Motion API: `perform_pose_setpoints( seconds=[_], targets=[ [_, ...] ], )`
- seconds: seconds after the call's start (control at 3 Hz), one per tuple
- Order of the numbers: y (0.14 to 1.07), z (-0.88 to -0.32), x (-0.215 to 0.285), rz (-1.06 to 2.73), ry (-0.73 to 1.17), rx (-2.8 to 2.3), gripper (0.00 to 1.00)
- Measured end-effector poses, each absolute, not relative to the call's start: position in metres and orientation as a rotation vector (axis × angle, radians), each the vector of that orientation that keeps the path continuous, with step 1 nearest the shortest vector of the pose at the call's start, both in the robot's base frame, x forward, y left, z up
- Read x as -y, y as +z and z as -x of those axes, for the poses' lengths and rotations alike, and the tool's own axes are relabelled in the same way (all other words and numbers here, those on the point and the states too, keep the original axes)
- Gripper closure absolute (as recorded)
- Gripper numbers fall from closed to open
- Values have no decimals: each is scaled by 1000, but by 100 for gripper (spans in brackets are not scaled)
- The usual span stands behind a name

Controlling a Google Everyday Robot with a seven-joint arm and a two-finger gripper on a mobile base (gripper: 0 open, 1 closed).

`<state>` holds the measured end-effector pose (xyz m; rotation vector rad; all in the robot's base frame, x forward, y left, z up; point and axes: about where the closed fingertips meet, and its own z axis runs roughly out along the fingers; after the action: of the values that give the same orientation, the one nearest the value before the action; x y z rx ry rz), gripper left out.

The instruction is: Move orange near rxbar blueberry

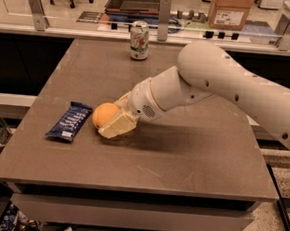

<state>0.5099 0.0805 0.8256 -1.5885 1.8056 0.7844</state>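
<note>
While my cream hand [110, 119] touches the smooth, round orange [103, 113], it rests just beside the glossy, oblong rxbar blueberry [70, 121] on the matte brown bench [192, 156].

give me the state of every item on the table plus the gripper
orange: on the table, against the gripper, just right of the bar
rxbar blueberry: lying flat near the left edge, not gripped
drink can: upright at the far edge
gripper: opening beside the orange
</note>
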Motion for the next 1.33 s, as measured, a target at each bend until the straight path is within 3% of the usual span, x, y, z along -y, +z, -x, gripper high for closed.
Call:
perform_pose_setpoints(
  seconds=[1.0,1.33],
  targets=[
    [825,-507,-85,1599,787,-1801,13],
    [825,-506,-86,1603,788,-1799,0]
  ],
)
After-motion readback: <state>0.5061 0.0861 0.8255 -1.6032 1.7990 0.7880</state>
